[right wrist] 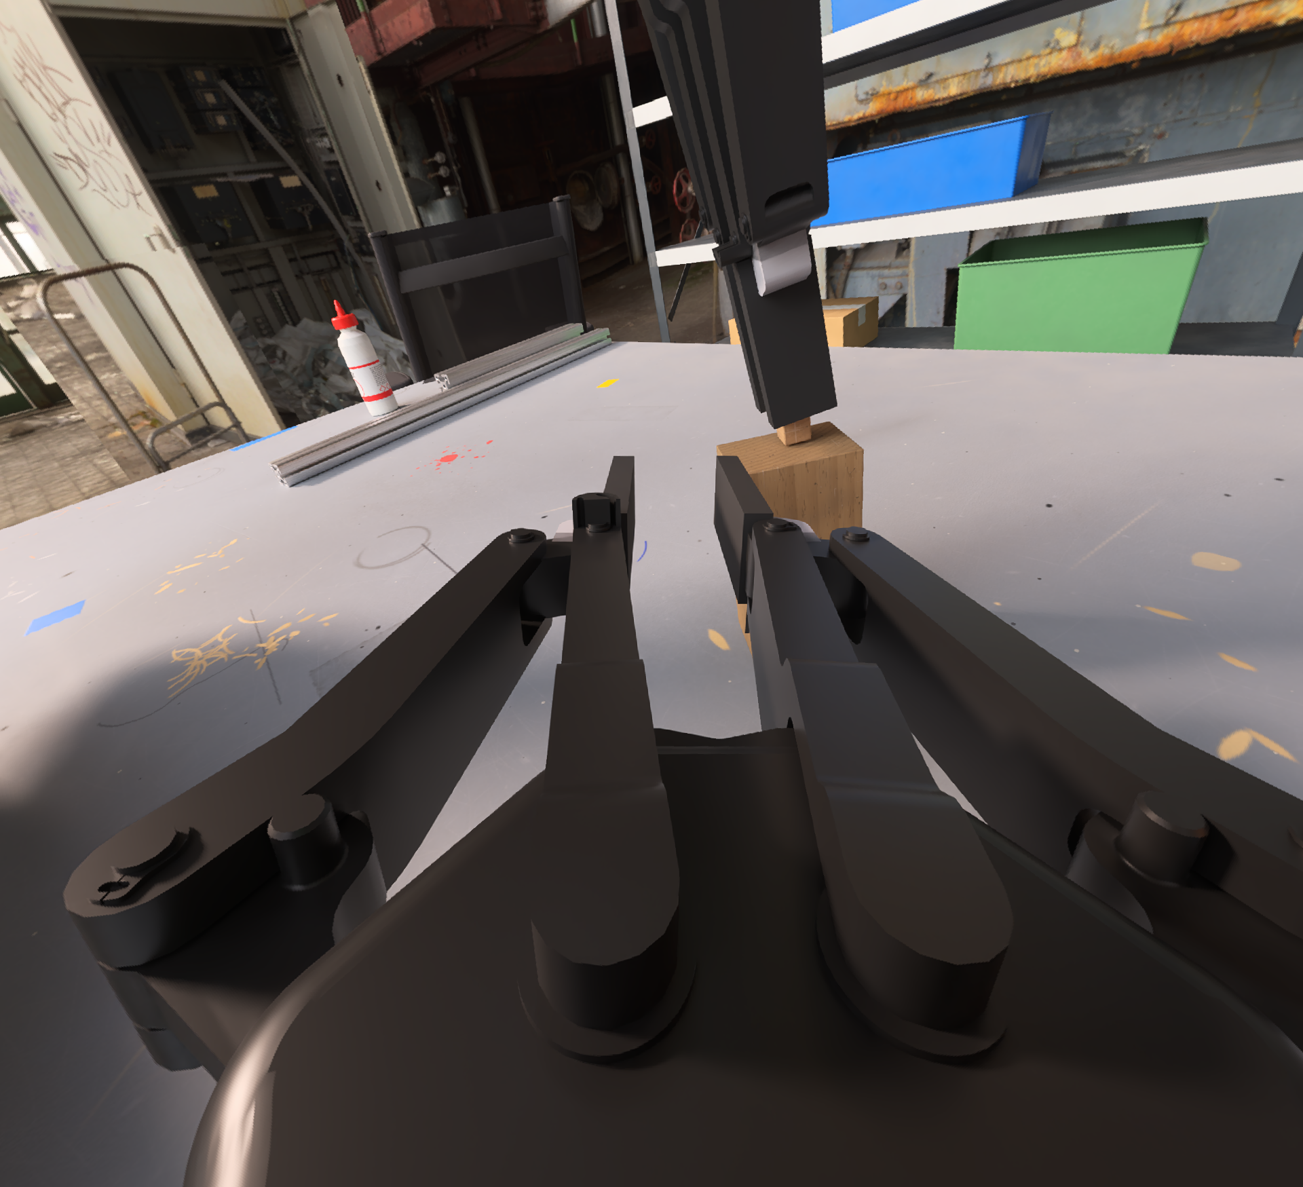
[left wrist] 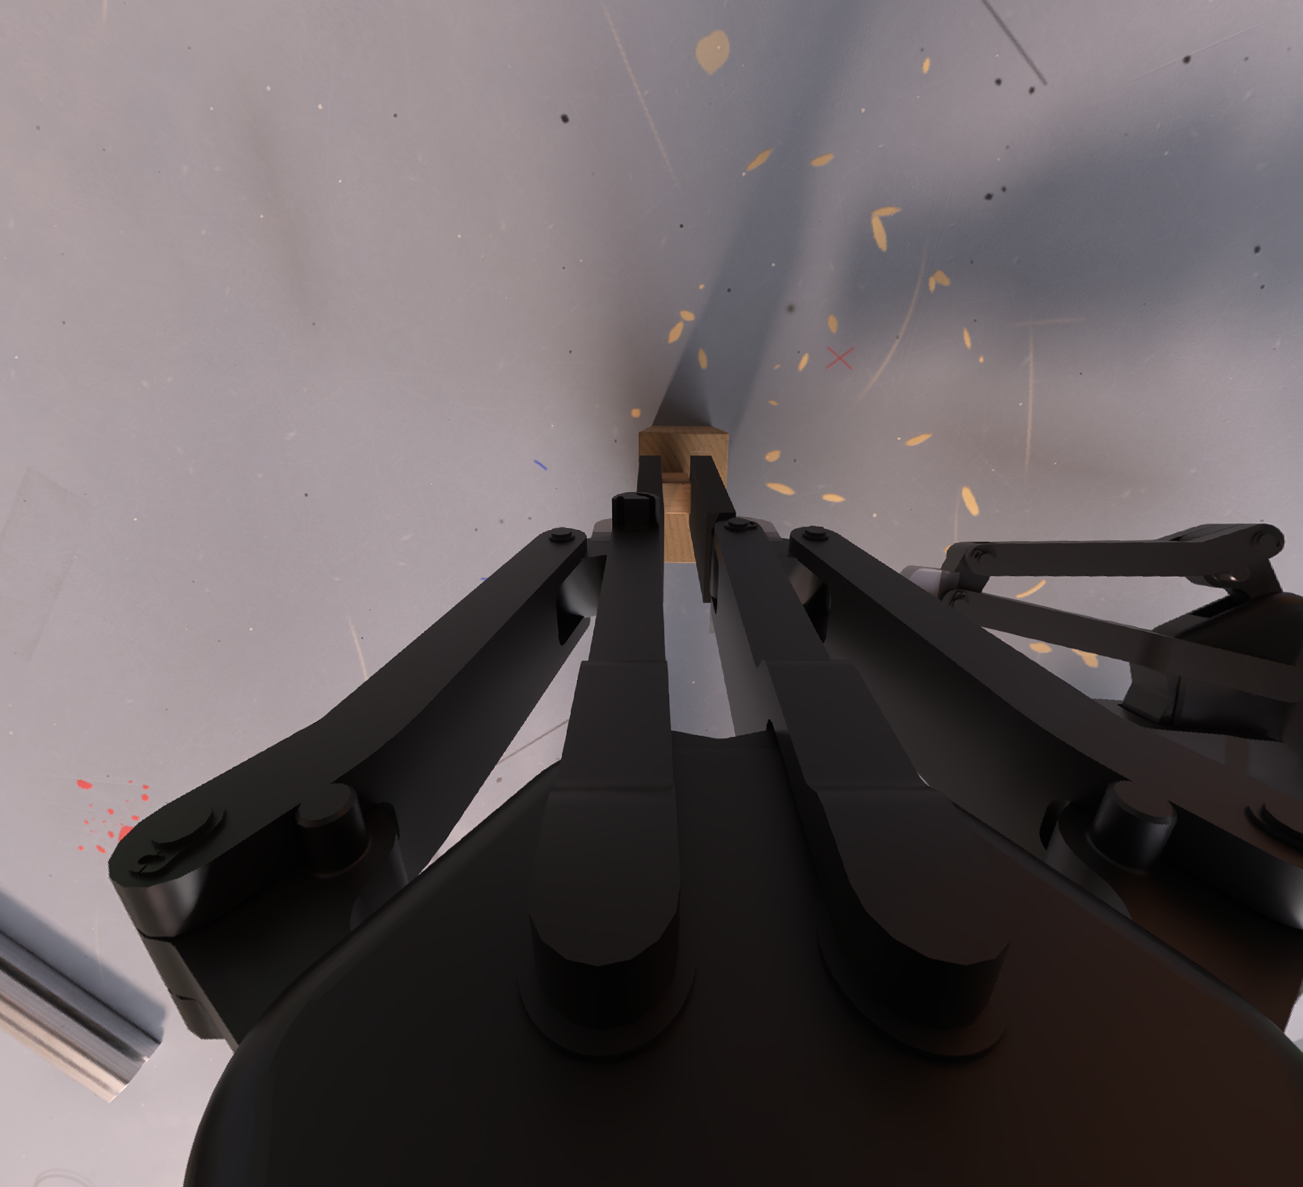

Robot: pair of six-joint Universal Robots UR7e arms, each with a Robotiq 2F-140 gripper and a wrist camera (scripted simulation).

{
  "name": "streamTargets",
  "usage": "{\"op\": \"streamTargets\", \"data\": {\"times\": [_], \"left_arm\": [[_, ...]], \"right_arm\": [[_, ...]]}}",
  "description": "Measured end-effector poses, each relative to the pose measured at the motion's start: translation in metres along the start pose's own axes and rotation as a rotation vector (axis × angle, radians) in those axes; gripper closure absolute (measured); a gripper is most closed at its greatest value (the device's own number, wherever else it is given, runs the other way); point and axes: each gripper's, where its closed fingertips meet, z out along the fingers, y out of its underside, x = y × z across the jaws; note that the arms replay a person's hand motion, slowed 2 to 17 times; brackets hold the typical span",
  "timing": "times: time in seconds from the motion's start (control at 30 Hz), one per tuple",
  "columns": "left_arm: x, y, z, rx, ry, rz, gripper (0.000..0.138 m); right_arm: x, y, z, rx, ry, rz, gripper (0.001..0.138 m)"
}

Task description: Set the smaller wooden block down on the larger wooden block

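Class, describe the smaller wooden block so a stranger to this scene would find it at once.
Start at the wide grey table, then find the larger wooden block, a pale cube standing on it. The smaller wooden block is the little sliver at the cube's top face, pinched in the left tool that reaches down from above. It is far smaller than the cube.

Larger wooden block (right wrist: 811,480), pale grained cube, right of centre in the right wrist view, smaller wooden block (right wrist: 795,430), slim light stick, upright, its lower end touching the cube's top face.
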Motion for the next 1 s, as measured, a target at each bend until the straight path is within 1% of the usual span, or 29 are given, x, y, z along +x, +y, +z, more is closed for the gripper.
{"op": "streamTargets", "data": {"times": [0.43,1.0], "left_arm": [[-0.0004,0.0008,0.0001,-0.014,-0.011,0.004,0.127],[0.0015,0.003,0.0004,-0.03,0.01,0.005,0.127]], "right_arm": [[0.0014,-0.0001,-0.0004,-0.002,0.001,0.005,0.108],[0.0033,0.0004,-0.0007,-0.002,0.003,0.014,0.108]]}}
